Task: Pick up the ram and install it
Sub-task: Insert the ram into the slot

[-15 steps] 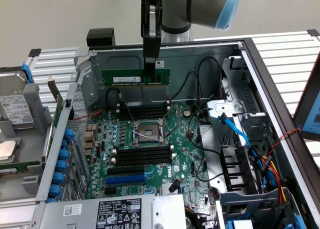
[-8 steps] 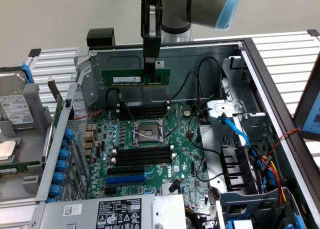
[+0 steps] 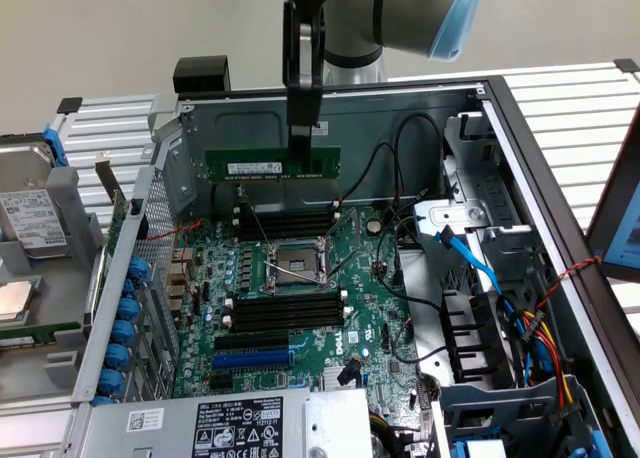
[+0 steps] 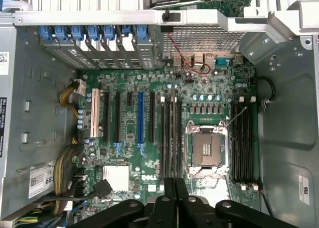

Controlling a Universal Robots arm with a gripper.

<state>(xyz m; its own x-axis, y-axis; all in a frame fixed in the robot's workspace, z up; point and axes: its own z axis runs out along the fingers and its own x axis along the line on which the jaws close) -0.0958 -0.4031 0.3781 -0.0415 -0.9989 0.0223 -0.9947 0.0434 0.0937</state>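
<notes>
**A:** While the ram [image 3: 272, 164] is held aloft, which step is judged to be in hand?

**B:** Pick-up is judged complete; installation is not yet made. The fingers [image 3: 303, 113] are closed on the stick's upper edge near its middle, and nothing else is gripped. The stick is hung level, long edge down, above the motherboard [image 3: 365, 278] and in front of the case wall [image 3: 400, 108]. No slot is touched.

**A:** What is called for by seating?

**B:** By judgement, the lower edge has to be lined up lengthwise with one of the black slots [image 3: 285, 308]. A straight, evenly spread press is needed, since a thin board is easily bent or jammed if tilted.

**A:** Materials and shapes?

**B:** The ram is noted as a thin, rigid green board, flat, with a white label strip. The slots are long, narrow black plastic, ranked in two banks either side of the CPU socket [image 3: 297, 261]. The socket is a square metal frame crossed by wire levers. The case is dull grey sheet metal.
</notes>
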